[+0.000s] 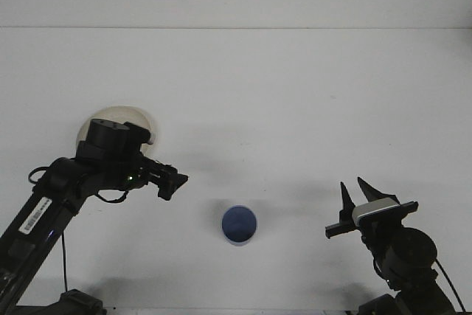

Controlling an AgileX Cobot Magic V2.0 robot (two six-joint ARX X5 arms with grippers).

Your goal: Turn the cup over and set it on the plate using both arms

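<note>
A blue cup (239,225) stands on the white table at the front middle, its mouth facing up. The pale round plate (144,118) lies at the left, and my left arm covers most of it. My left gripper (171,182) hangs over the table to the right of the plate and to the upper left of the cup, apart from both. My right gripper (353,185) is low at the front right, well to the right of the cup. It is open, with both fingers pointing up and nothing between them.
The table's far edge (236,28) meets a white wall. My left arm's links (51,197) slant from the lower left corner up over the plate.
</note>
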